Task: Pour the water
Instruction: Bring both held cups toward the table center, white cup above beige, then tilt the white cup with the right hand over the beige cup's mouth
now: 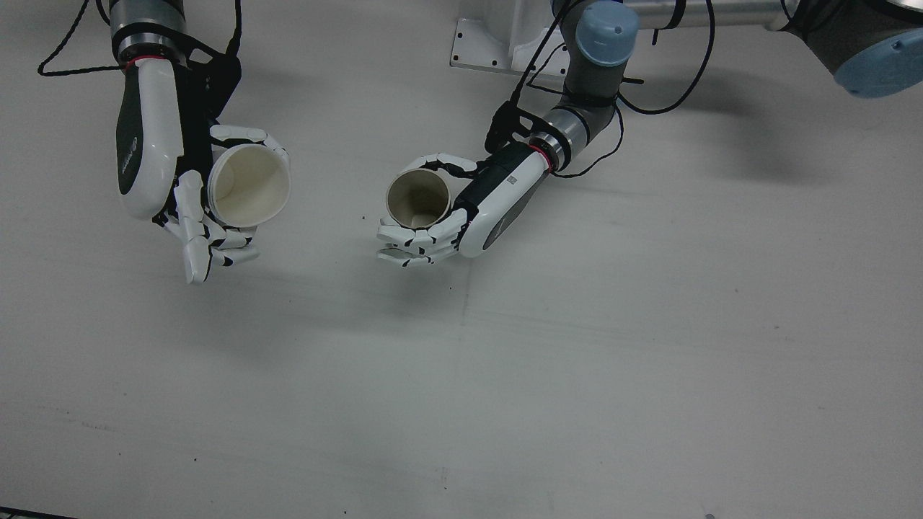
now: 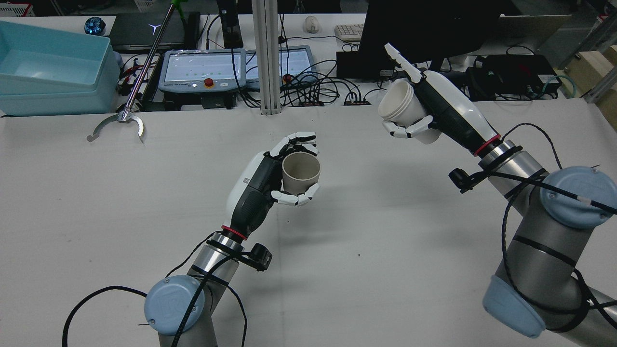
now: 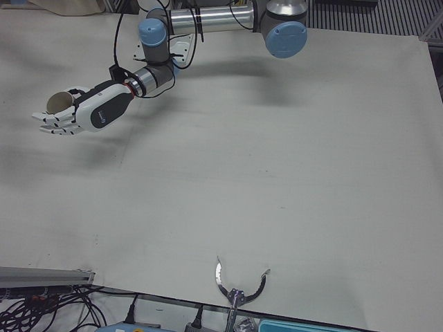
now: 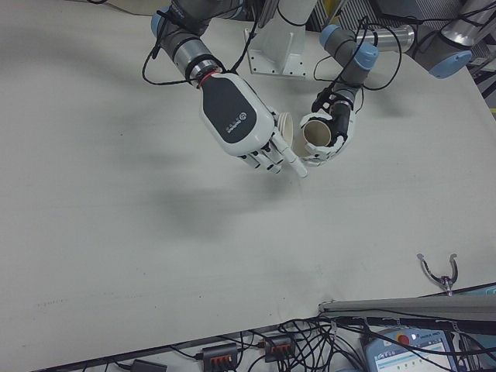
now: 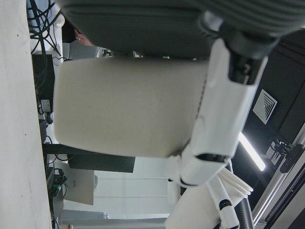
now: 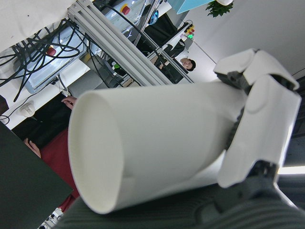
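Left robot hand (image 2: 277, 176) first: fingers wrapped round a beige cup (image 2: 301, 172), held upright above the table (image 2: 144, 193) near its middle, mouth facing up, long axis vertical. Over to the right robot hand (image 2: 434, 113), raised higher and off to the side, clamped on a white cup (image 2: 402, 112). That one is tipped, its long axis slanting and its mouth turned toward the beige cup, though the two are well apart.

From the front view the white cup (image 1: 249, 184) shows a pale inside wall; whether there is water in it I cannot tell. The beige cup (image 1: 418, 200) shows a lighter patch at its bottom, hard to read. In the right-front view the back of the right robot hand (image 4: 236, 120) covers nearly all of its cup. The left hand view cuts the beige cup (image 5: 128, 107) close; only its side wall shows.

The table is a plain whitish sheet, lightly scuffed. At its far edge lies a metal grabber tool (image 2: 120, 123), beside light blue bins (image 2: 53, 72). Beyond that sit two teach pendants (image 2: 202, 72), tangled cables and a dark monitor (image 2: 424, 24). A person in red (image 6: 52, 162) sits partly hidden in the right hand view.
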Robot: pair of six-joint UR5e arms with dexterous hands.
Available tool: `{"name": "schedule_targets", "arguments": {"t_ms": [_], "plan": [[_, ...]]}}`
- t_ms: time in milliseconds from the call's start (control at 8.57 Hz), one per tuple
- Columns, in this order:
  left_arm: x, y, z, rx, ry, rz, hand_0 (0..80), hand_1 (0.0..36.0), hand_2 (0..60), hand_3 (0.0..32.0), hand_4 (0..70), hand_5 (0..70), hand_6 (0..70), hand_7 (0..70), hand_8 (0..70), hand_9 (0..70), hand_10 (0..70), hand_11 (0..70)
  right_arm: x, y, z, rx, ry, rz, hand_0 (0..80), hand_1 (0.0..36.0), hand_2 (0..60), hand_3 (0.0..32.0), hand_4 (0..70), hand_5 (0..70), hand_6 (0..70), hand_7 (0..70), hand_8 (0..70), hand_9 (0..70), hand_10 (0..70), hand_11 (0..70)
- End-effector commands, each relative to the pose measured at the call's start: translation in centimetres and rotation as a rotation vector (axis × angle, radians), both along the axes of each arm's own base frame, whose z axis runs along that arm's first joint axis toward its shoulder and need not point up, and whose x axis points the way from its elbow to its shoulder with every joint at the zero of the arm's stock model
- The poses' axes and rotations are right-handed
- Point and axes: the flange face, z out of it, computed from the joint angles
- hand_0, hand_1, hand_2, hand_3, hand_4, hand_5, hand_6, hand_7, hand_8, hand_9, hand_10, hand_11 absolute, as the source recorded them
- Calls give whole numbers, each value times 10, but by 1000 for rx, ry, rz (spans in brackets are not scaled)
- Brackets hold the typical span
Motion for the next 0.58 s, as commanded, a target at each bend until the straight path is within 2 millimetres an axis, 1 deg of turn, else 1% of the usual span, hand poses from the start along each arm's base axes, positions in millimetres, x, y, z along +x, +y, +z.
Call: {"name": "schedule_targets", "arguments": {"t_ms": [0,117,233,350,466], "plan": [[25,3,10,-13,25,-5,800,360,600,0,167,259,260,471,164,258,180,308,-1,7,-8,-113,12,-36,610,360,600,0,0,44,550,700,313,413,505,700],[25,2,12,-15,20,-8,800,360,600,0,167,258,263,475,167,263,184,313,5,14,-5,-163,12,-49,629,360,600,0,0,48,552,700,304,401,495,700],[28,-1,18,-20,6,-11,800,360,600,0,171,264,273,484,173,270,189,321,7,17,-4,-202,-40,-79,654,360,600,0,0,50,553,700,300,391,487,700],[31,-2,23,-22,-5,-11,800,360,600,0,175,269,282,493,179,278,194,328,4,20,-6,-229,-135,-118,683,360,600,0,0,49,537,700,287,370,476,700],[35,-2,29,-26,-13,-11,800,360,600,0,179,272,292,502,185,286,201,337,0,24,-11,-251,-238,-156,664,360,600,0,0,47,523,682,280,349,472,700]]}}
